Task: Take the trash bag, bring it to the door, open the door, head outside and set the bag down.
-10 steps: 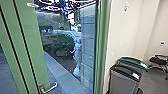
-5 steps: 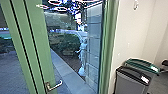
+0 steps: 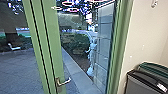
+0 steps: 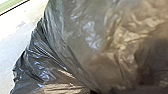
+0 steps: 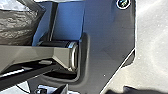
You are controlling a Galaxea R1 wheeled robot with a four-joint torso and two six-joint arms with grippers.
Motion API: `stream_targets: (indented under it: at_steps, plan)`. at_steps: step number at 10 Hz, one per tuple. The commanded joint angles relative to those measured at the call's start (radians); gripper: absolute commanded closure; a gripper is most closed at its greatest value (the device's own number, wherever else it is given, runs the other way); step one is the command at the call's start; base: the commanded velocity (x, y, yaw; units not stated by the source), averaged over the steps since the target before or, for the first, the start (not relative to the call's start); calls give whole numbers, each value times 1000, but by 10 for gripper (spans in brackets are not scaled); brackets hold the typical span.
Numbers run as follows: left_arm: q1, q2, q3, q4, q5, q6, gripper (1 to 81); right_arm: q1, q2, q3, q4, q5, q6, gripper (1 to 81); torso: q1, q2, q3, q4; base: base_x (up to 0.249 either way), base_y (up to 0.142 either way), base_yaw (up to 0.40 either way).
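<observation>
Bulging in the left wrist view, the bag (image 4: 95,50) could snag on the handle (image 3: 58,82), lower left of the head frame, if carried too close to the door (image 3: 55,45). How open either gripper is, or what the right one holds, I cannot tell.

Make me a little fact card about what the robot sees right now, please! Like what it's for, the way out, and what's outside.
To put outside: trash bag, dark, shiny and crinkly
Way out: door with green frame and glass
Opener: metal handle, low on the green frame
Through the glass: paved ground and bushes
Inside: pale wall
By the wall: grey bin with a dark lid, green-topped bin behind it
</observation>
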Motion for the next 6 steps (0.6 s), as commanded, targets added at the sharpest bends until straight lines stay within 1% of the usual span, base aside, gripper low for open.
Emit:
stream_targets:
  at_steps: [1, 2, 6]
  plan:
    - [-56, -2, 0, -2, 74, 3, 811, 43, 3, 3, 3, -47, 0, 10, 0, 0, 0, 0, 0, 0, 308]
    - [-58, -2, 0, -2, 75, 3, 811, 43, 3, 5, 1, -38, 0, 10, 0, 0, 0, 0, 0, 0, 309]
    - [-56, -2, -1, -1, 77, 3, 811, 43, 3, 2, 3, -38, 0, 10, 0, 0, 0, 0, 0, 0, 309]
